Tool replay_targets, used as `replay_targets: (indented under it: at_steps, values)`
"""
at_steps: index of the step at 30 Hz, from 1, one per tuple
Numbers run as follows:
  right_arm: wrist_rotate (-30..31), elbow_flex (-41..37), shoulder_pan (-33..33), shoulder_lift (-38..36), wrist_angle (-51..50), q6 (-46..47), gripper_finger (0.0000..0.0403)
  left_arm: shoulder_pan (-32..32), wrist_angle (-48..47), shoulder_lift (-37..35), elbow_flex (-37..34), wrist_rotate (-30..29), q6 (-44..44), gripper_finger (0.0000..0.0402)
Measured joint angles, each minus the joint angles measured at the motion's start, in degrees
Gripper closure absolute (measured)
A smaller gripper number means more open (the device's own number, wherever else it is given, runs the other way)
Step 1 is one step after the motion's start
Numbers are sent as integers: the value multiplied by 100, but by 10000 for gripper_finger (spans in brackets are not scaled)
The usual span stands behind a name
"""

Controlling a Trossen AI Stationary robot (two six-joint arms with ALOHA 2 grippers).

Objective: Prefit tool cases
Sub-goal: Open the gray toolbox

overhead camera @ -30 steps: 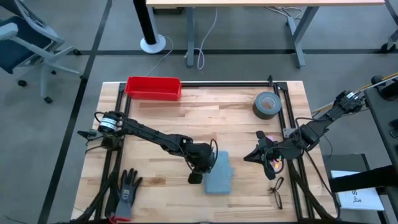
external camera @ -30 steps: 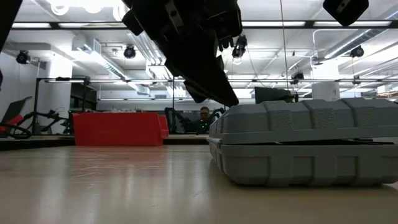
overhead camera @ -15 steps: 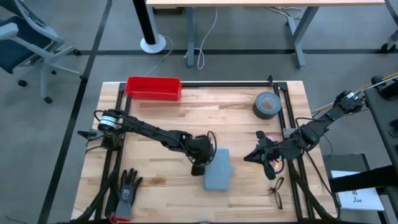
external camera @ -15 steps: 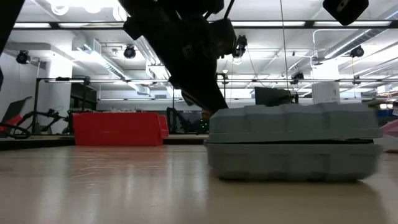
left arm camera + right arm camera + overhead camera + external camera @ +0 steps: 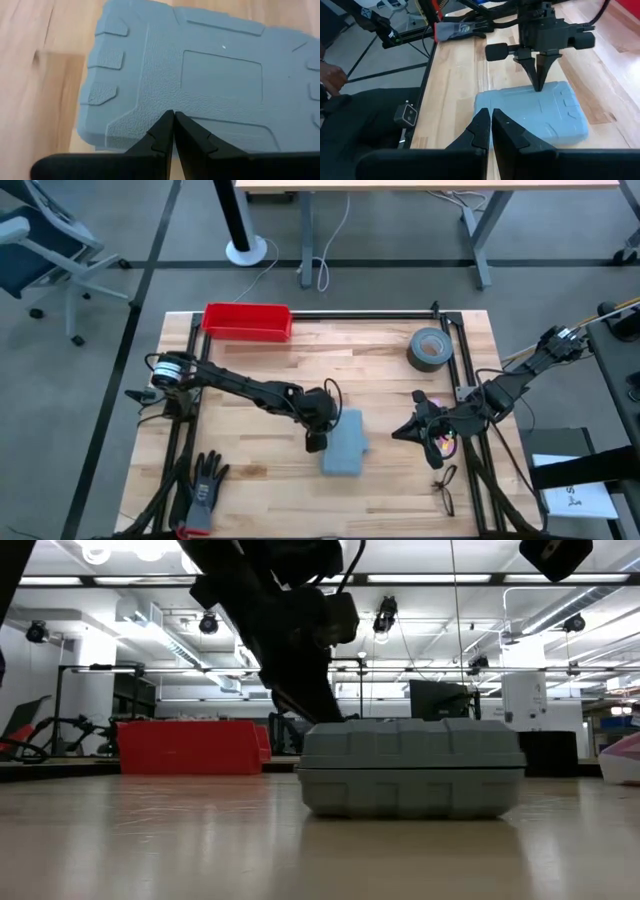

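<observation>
Closed left fingers (image 5: 317, 442) now pressing, apparently, the shut grey-blue rectangular plastic tool case (image 5: 343, 442), slid and turned; still unopened.

Overhead looks down at a slant, low camera skims the tabletop, wrist cameras sit close; all share the tool case (image 5: 343, 444).

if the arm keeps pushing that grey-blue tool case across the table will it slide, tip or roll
The tool case lies flat and shut on the wooden table, low and wide, so it will probably slide rather than tip or roll. Its moulded shell looks stiff. The shut left gripper touches one edge, off centre, so the case will likely turn as it slides.
</observation>
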Motion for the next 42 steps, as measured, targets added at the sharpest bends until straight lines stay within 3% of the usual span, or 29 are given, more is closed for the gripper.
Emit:
replay_targets:
  at_steps: [7, 20, 32, 42]
  values:
    - [89, 0, 0, 2, -20, -27, 403, 79, -917, -237, -5, -462, -1, 379]
    - [96, 0, 0, 42, -43, -42, 403, 420, -1624, -363, -5, -939, 160, 379]
    - [120, 0, 0, 41, -47, -24, 403, 719, -2354, -706, -42, -1001, 220, 379]
    - [385, 0, 0, 41, -61, -107, 403, 675, -2177, -1213, -64, -748, 217, 379]
